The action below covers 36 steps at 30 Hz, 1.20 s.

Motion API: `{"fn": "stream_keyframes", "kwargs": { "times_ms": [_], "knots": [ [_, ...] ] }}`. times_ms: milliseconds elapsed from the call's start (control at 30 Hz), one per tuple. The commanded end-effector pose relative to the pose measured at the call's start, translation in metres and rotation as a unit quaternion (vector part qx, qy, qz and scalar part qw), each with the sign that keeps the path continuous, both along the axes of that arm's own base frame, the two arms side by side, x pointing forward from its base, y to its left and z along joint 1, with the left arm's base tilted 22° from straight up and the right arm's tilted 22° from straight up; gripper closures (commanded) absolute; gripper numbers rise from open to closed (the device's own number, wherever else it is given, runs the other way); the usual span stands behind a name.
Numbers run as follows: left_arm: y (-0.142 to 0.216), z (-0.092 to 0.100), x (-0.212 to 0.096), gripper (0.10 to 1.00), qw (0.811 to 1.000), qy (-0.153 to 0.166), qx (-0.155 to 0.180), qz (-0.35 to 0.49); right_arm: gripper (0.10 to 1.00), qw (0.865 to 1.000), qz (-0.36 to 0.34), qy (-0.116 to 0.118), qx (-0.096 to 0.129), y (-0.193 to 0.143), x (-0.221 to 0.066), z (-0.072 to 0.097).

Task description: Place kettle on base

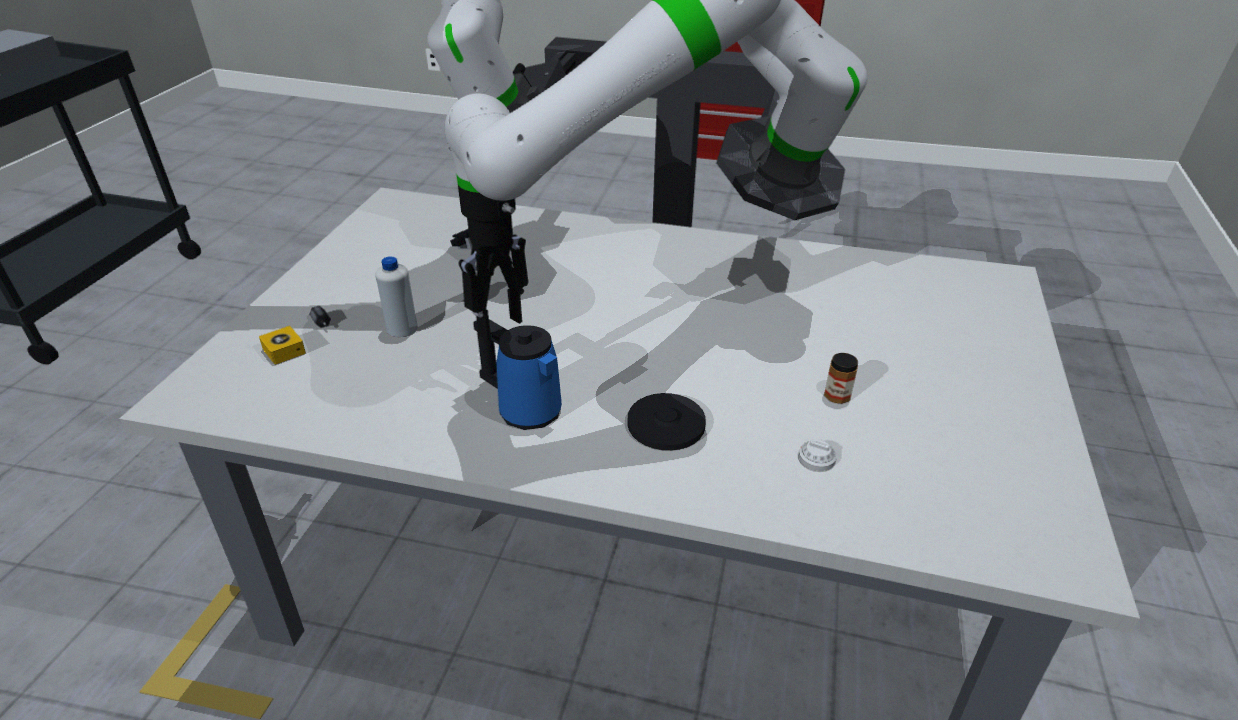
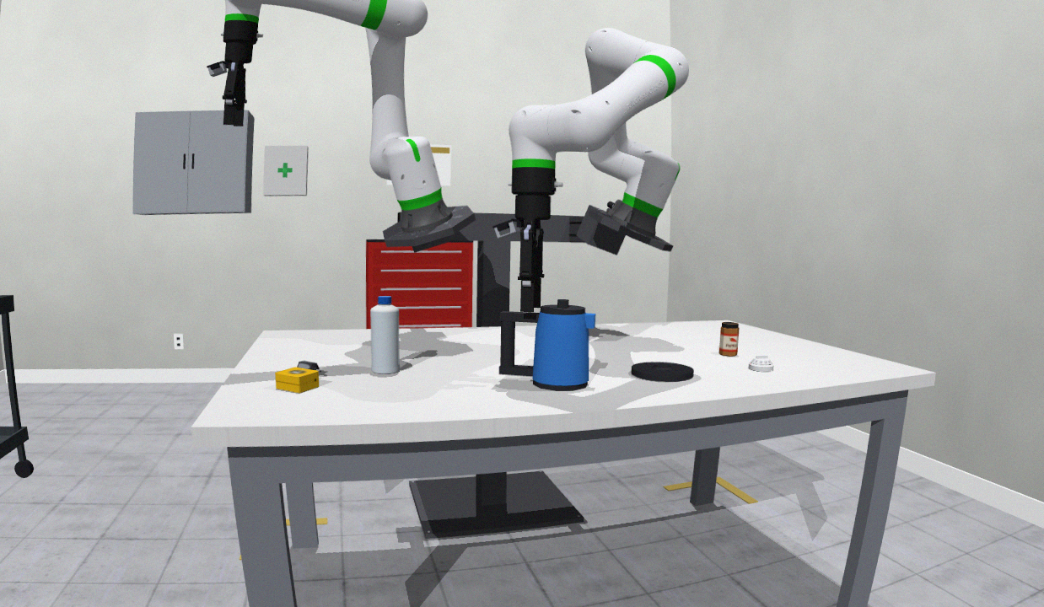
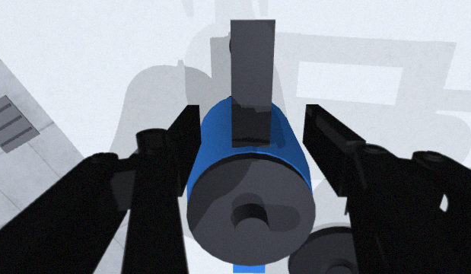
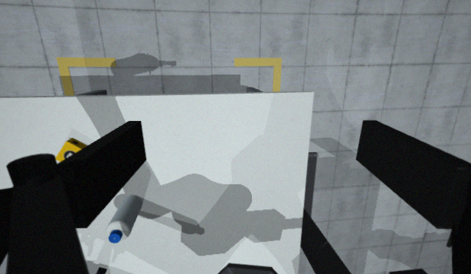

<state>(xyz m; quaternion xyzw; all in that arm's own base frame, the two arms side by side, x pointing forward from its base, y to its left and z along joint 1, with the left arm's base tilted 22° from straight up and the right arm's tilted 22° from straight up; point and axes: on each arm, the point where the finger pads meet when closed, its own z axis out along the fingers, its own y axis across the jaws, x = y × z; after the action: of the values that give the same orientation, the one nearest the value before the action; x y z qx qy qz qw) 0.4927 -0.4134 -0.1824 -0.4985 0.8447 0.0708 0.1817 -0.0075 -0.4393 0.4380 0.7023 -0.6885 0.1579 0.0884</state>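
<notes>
A bottle (image 1: 396, 302) (image 2: 384, 339) (image 4: 125, 215) stands near a yellow box (image 1: 281, 345) (image 2: 297, 379) (image 4: 70, 150); a jar (image 1: 840, 379) (image 2: 729, 339) stands near a white dial-like object (image 1: 817, 454) (image 2: 761, 364).
</notes>
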Motion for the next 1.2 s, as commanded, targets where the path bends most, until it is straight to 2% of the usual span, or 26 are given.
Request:
{"fn": "stream_keyframes", "kwargs": {
  "times_ms": [0, 367, 1167],
  "knots": [
    [-0.002, 0.001, 0.0, 0.576, 1.0, -0.001, -0.001, 0.0, 0.098, 1.0, 0.0, 0.0, -0.001, 0.0, 0.0, 0.001],
    [0.0, -0.003, 0.001, 0.576, 1.0, -0.001, -0.001, 0.0, 0.098, 1.0, 0.0, 0.0, -0.001, 0.0, 0.0, 0.001],
    [0.013, -0.042, 0.012, 0.576, 1.0, -0.001, -0.001, 0.0, 0.098, 1.0, 0.0, 0.0, -0.001, 0.0, 0.0, 0.001]
  ]
}}
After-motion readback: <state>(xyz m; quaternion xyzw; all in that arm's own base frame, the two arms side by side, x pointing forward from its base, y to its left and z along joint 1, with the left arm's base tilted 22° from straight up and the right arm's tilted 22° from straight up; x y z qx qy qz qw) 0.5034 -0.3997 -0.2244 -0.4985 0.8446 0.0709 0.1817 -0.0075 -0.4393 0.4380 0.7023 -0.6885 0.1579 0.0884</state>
